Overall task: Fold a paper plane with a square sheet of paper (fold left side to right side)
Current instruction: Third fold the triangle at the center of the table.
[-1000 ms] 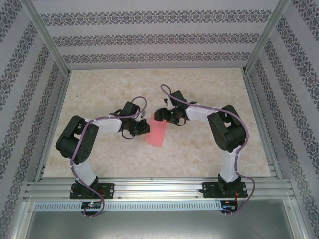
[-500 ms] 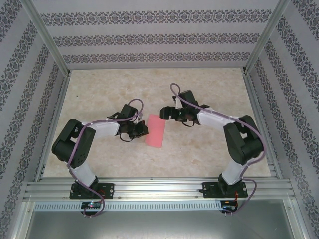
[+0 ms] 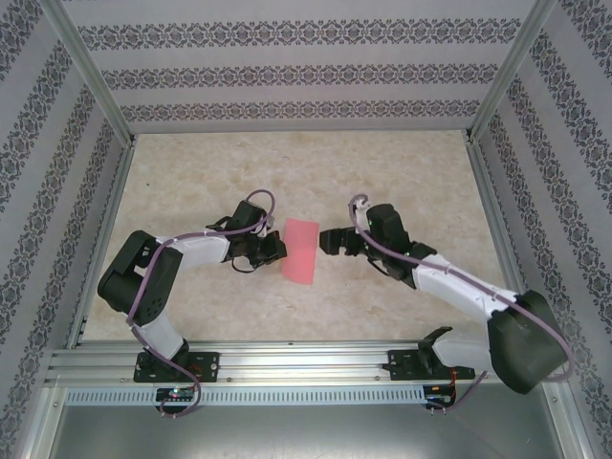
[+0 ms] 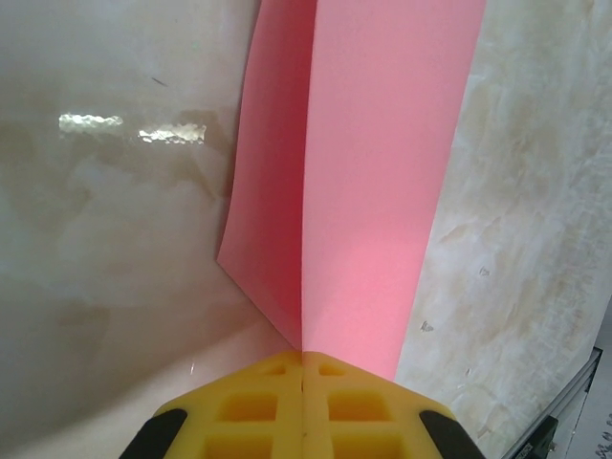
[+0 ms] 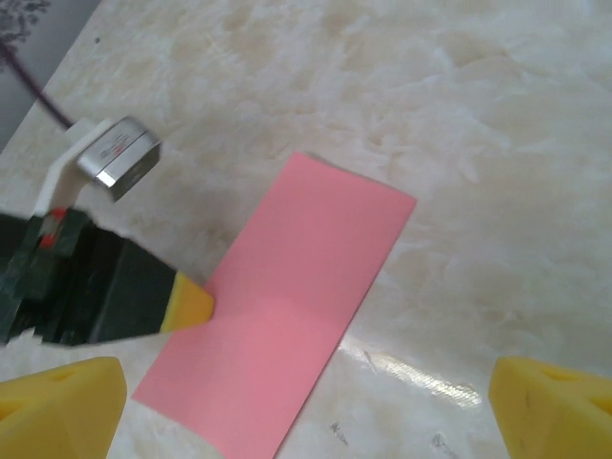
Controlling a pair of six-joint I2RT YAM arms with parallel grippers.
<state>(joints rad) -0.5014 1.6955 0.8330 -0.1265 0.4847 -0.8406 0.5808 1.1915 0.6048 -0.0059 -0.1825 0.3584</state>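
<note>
Since the earlier frame the right arm has drawn back from the paper and risen towards its own side, and the right gripper (image 3: 328, 239) has spread wider; the left arm has hardly shifted.

From above, the square sheet of paper (image 3: 300, 251) lies folded into a narrow pink strip on the bench (image 3: 402, 172), between the two grippers. The left gripper (image 3: 274, 251) touches its left long edge, and the right gripper hangs just beside its right edge, apart from it.

In the left wrist view the yellow fingers (image 4: 258, 411) are pressed together with no gap, pinching the near edge of the sheet (image 4: 373, 172), whose crease runs straight into their seam.

In the right wrist view the two yellow fingertips (image 5: 57, 402) sit at opposite lower corners, spread wide with nothing between them. The sheet (image 5: 296, 287) lies flat beyond them, the left gripper's yellow tip (image 5: 188, 304) on its edge
</note>
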